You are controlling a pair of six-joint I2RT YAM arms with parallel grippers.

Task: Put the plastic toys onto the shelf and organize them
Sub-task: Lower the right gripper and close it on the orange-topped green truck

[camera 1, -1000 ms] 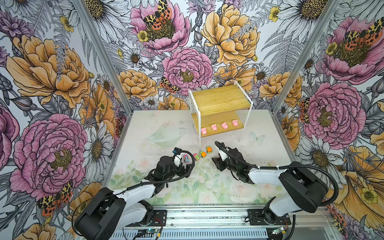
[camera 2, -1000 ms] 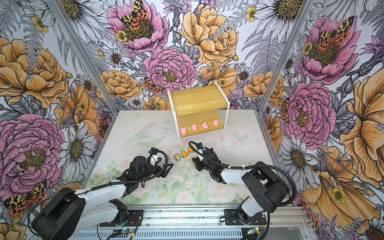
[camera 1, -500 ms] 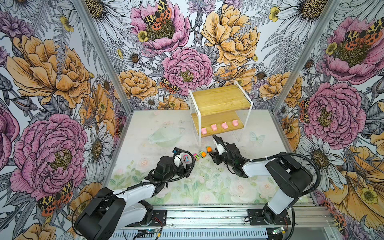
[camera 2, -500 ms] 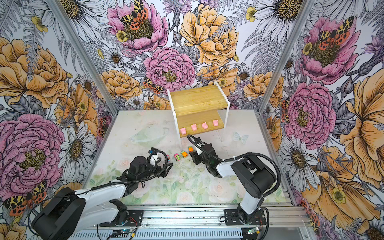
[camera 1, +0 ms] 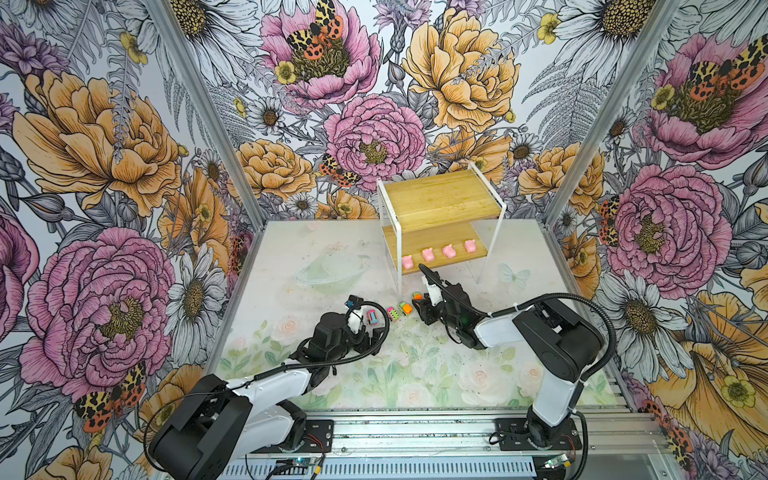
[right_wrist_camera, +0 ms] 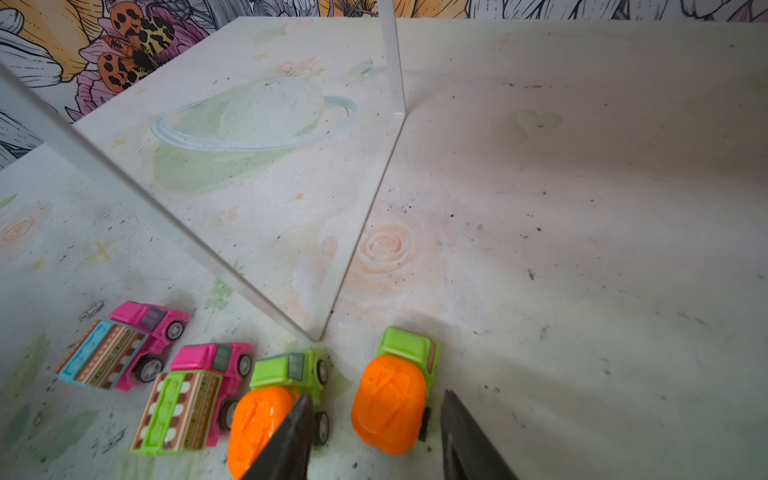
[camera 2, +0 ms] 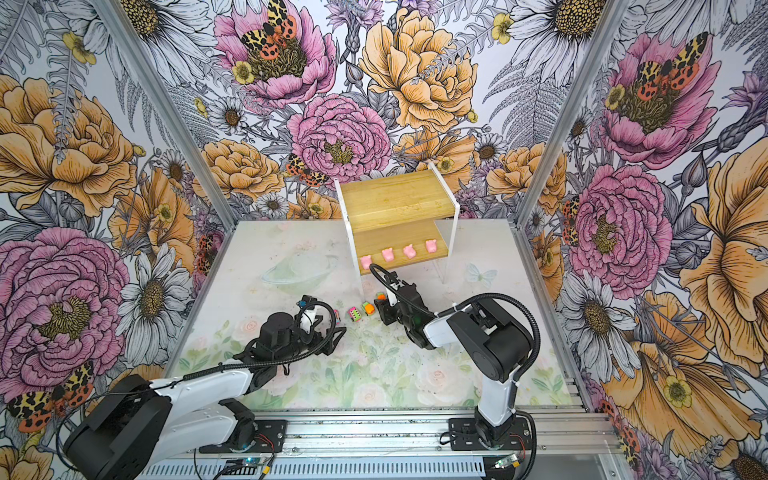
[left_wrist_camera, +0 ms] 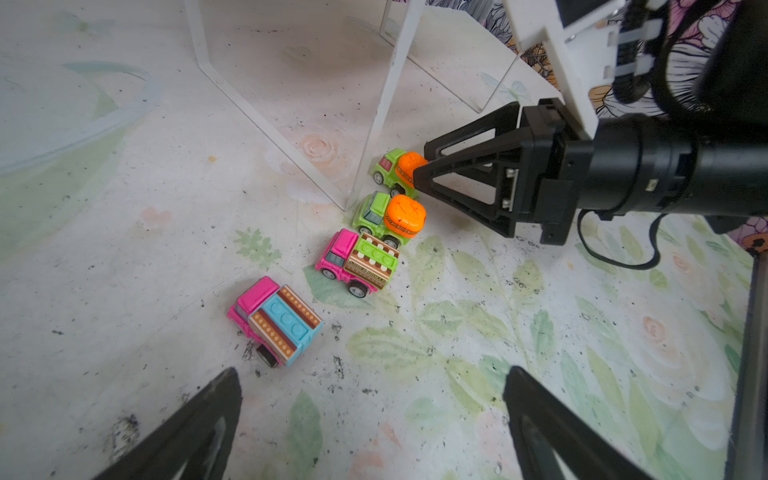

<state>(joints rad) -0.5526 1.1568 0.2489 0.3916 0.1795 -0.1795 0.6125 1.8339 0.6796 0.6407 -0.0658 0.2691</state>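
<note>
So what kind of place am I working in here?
Probably a robot data-collection booth: flower-print wall panels on metal posts, robot arms bolted to an aluminium rail, a printed tabletop mat.

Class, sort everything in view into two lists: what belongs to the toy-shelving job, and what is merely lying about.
Job: shelf, four pink pigs, two orange-and-green cars, two pink cars.
Not part of it: printed mat, floral walls, mounting rail.

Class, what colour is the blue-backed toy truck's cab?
Bright pink, on the blue-backed plastic truck; clearest in left wrist view.
</note>
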